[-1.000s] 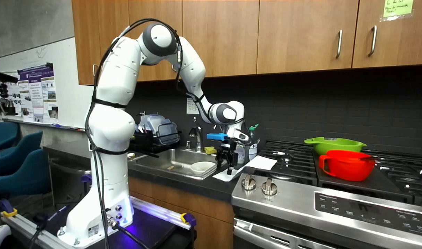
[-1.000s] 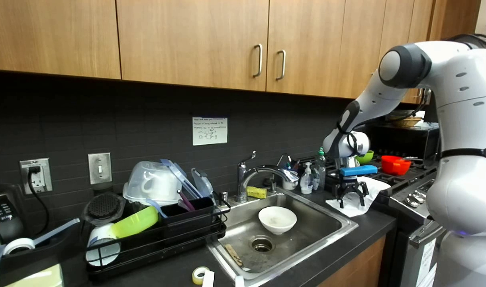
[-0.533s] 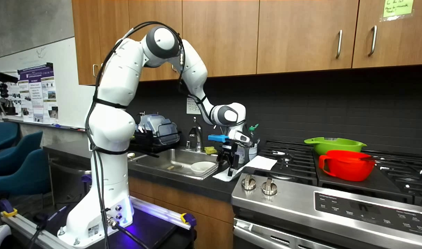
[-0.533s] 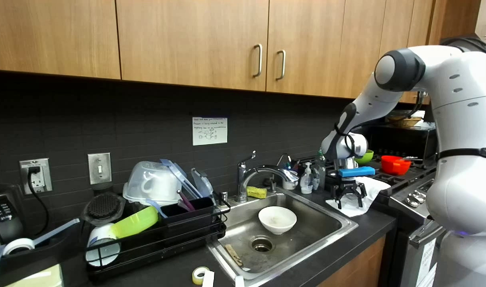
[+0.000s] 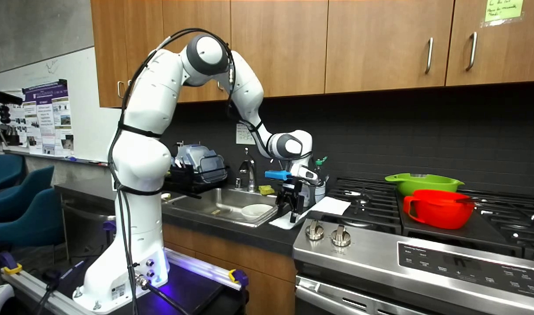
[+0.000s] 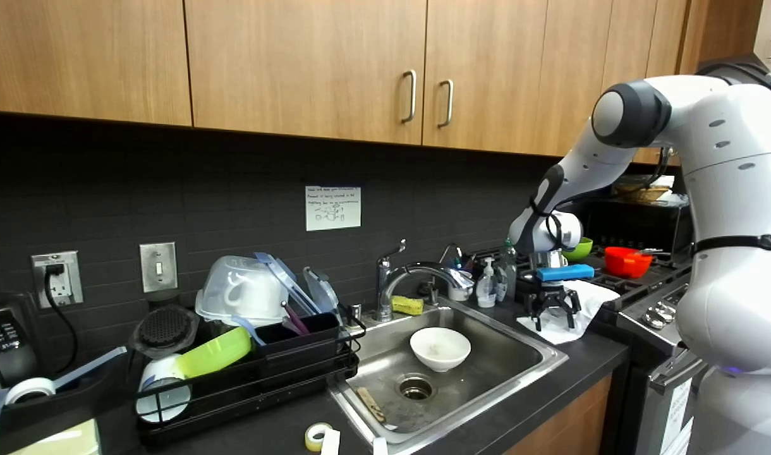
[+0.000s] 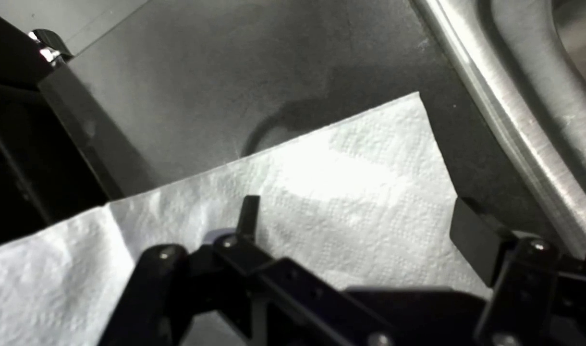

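My gripper is open and holds nothing. Its black fingers stand wide apart over a white paper towel in the wrist view. The towel lies on the dark counter, partly creased. In both exterior views the gripper points down above the towel, between the sink and the stove. Whether the fingertips touch the towel I cannot tell. A blue block-shaped part sits on the wrist above the gripper.
The steel sink holds a white bowl. A faucet, yellow sponge and soap bottles stand behind it. The stove bears a red pot and a green one. A full dish rack stands by the sink.
The arm's elbow has lowered a little, and the gripper has shifted slightly, a few pixels right in an exterior view. It stays open, and the towel has not visibly moved.
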Robot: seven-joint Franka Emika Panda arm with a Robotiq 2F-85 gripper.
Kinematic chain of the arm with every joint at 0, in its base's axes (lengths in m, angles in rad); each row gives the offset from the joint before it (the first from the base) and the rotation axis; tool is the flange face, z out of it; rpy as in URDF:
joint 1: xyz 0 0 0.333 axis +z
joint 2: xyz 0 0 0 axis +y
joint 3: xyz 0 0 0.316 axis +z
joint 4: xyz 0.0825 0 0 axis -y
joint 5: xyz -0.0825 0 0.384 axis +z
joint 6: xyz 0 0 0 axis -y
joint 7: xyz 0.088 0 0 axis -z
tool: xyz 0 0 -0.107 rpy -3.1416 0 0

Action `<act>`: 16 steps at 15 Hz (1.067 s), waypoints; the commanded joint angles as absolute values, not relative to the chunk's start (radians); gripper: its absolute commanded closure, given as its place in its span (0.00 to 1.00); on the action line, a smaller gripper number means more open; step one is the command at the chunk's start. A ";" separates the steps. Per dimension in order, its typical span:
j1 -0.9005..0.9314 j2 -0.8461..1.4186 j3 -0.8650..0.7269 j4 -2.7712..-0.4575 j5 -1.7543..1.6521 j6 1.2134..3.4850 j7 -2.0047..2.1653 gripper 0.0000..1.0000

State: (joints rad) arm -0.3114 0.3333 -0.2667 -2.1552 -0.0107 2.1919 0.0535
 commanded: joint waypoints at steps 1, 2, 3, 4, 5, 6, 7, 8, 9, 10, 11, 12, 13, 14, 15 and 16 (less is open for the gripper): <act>-0.319 0.356 -0.269 -2.136 0.010 2.183 0.036 0.00; -0.319 0.359 -0.269 -2.135 0.010 2.182 0.035 0.00; -0.319 0.362 -0.268 -2.134 0.010 2.180 0.036 0.00; -0.320 0.364 -0.268 -2.134 0.011 2.178 0.036 0.00; -0.320 0.367 -0.268 -2.133 0.012 2.177 0.036 0.00; -0.319 0.368 -0.268 -2.132 0.012 2.176 0.037 0.00; -0.319 0.369 -0.268 -2.130 0.012 2.175 0.037 0.00; -0.319 0.369 -0.268 -2.129 0.012 2.175 0.037 0.00; -0.319 0.368 -0.268 -2.129 0.012 2.173 0.038 0.00; -0.317 0.365 -0.268 -2.131 0.009 2.175 0.041 0.00; -0.316 0.362 -0.269 -2.132 0.008 2.176 0.041 0.00; -0.315 0.359 -0.269 -2.134 0.006 2.175 0.040 0.00; -0.316 0.358 -0.269 -2.134 0.007 2.175 0.039 0.00; -0.316 0.355 -0.269 -2.137 0.008 2.179 0.039 0.00; -0.316 0.353 -0.269 -2.138 0.008 2.178 0.039 0.00; -0.316 0.353 -0.269 -2.139 0.007 2.178 0.039 0.00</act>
